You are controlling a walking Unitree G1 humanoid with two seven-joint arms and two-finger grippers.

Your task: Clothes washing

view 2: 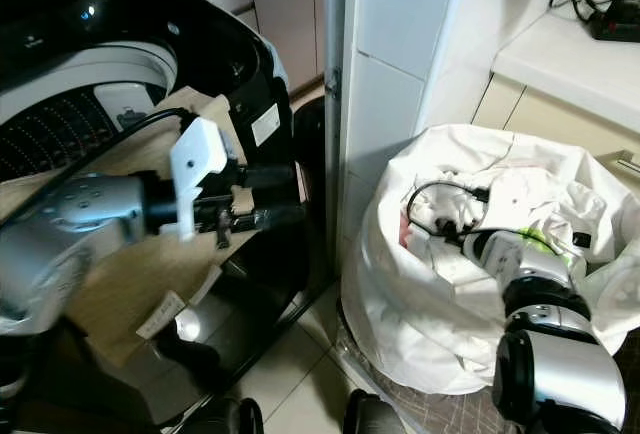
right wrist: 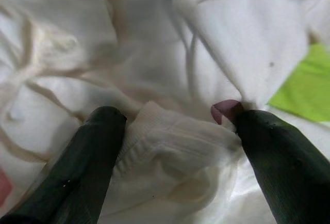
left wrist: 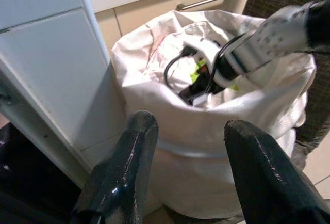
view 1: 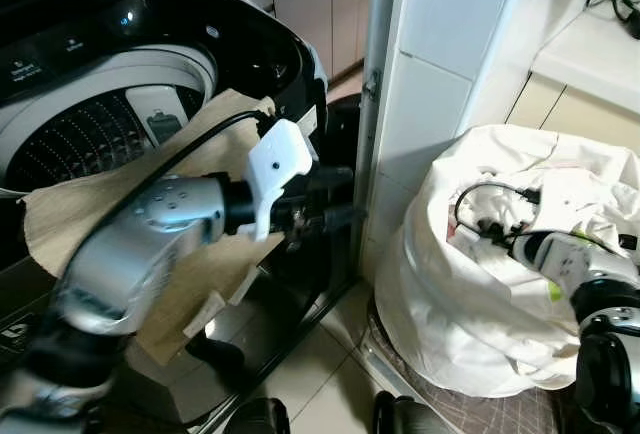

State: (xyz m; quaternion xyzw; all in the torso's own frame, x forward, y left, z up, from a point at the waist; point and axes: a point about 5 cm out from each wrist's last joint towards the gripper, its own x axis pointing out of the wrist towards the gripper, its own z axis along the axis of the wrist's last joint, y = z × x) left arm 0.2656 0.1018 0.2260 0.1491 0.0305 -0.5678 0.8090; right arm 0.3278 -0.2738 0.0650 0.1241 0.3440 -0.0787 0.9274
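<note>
Down in the laundry bag (view 1: 470,304) beside the washing machine (view 1: 90,104), right gripper (right wrist: 172,131) spread wide astride a ribbed white garment (right wrist: 170,152) (soft, light, surely limp), best pinched at that bunched fold; left gripper (left wrist: 188,167) parted, idle.

The scene is carried by a floor of pale glossy tiles (view 1: 310,364). On the left, a black top-loading washing machine (view 1: 250,64) is stood on the tiles, with a beige cloth (view 1: 90,214) draped over its front edge. On the right, a white laundry bag (view 1: 470,294) full of clothes is set on a brown checked mat (view 1: 480,414), which is laid on the floor against a white tiled wall (view 1: 430,84).
</note>
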